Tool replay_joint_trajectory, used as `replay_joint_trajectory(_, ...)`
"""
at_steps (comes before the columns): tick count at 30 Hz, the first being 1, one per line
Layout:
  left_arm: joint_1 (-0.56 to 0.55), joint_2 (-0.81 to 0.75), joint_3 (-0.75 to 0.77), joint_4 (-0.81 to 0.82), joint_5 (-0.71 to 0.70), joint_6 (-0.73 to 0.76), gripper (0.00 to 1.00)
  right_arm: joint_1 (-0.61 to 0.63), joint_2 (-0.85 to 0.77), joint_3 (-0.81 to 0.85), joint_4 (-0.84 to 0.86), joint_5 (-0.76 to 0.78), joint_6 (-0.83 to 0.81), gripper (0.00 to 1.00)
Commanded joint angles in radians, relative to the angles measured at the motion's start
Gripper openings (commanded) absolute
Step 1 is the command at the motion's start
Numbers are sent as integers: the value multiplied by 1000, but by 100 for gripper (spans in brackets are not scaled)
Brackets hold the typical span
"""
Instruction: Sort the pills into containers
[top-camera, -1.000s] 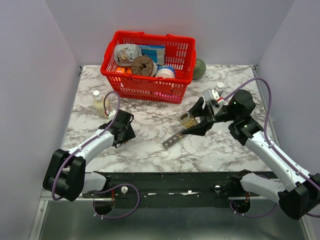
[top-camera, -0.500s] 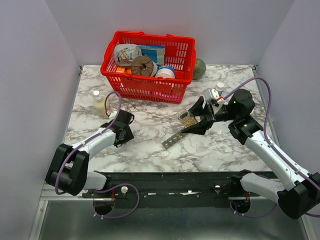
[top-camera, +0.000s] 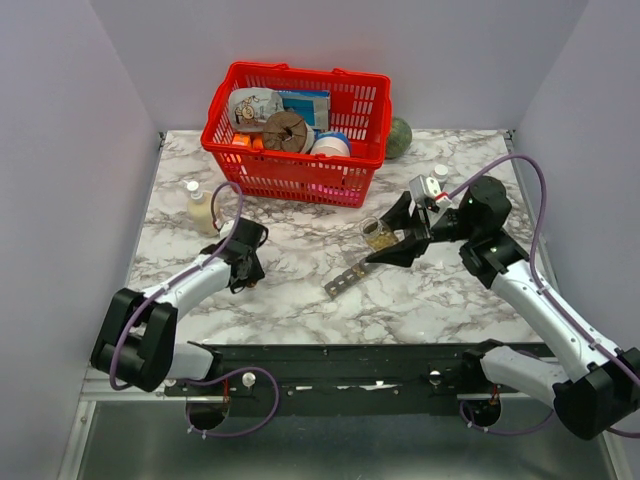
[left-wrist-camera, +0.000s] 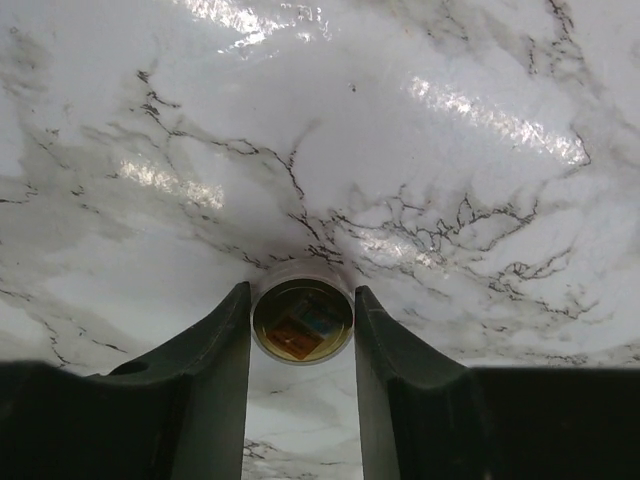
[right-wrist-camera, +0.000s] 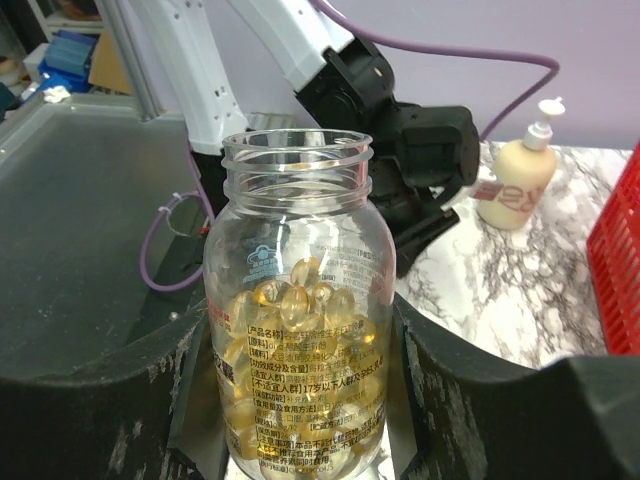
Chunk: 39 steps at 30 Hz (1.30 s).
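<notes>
Containers strip (top-camera: 343, 279) on marble tbl (top-camera: 300, 300), lilac walls (top-camera: 60, 150).

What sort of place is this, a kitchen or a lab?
Likely a robot test cell, not a kitchen: plain walls box in a marble-pattern table, and a left arm and right arm sit on a black rail at its near edge.

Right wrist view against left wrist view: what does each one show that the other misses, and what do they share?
Only the right wrist view shows an open pill bottle of yellow capsules held between the right fingers, with the left arm, a cream pump bottle and the edge of the red basket behind it. Only the left wrist view shows a small round cap lying on the table, pinched between the left fingers. Both show the marble table top and that arm's own fingers closed on something.
</notes>
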Motion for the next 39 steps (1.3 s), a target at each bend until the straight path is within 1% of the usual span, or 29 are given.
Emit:
replay_joint_trajectory(1,6,-98,26,-40,101,55,16,-33,-21,30,-98,-25,-107,1)
replay_joint_trajectory(2,4,-150,21,-42,127,66,15,-36,-20,33,-113,-28,-139,1)
replay_joint_trajectory(3,4,-177,21,-39,191,80,14,-36,-20,36,-142,-30,-156,1)
replay_joint_trajectory(4,4,-204,17,-37,223,91,12,-39,-18,41,-156,-28,-171,1)
replay_joint_trajectory(5,3,-261,9,-26,261,124,12,-39,-12,42,-170,-28,-208,1)
replay_joint_trajectory(6,1,-292,3,-14,323,140,11,-39,-9,44,-184,-28,-226,0)
replay_joint_trajectory(7,0,-322,-5,0,413,147,11,-41,-3,45,-220,-28,-245,1)
replay_joint_trajectory(8,-2,-379,-18,33,485,178,11,-39,0,48,-233,-22,-271,1)
replay_joint_trajectory(9,-5,-404,-25,53,545,184,10,-41,9,48,-253,-22,-286,1)
replay_joint_trajectory(10,-5,-427,-25,64,635,181,10,-39,12,48,-262,-22,-300,1)
replay_joint_trajectory(13,-13,-491,-6,115,780,183,9,-39,28,47,-288,-14,-345,1)
replay_joint_trajectory(14,-17,-516,10,148,852,178,8,-39,34,45,-294,-7,-363,0)
replay_joint_trajectory(17,-29,-542,58,216,955,151,8,-39,48,44,-321,12,-397,1)
replay_joint_trajectory(22,-49,-499,158,222,1013,108,7,-39,67,39,-327,30,-406,1)
replay_joint_trajectory(28,-68,-382,303,173,1053,54,7,-38,90,50,-350,68,-423,1)
replay_joint_trajectory(32,-74,-298,406,155,1072,22,6,-32,104,70,-389,148,-453,1)
replay_joint_trajectory(39,-85,-229,435,222,1093,-96,6,-4,120,93,-446,257,-500,0)
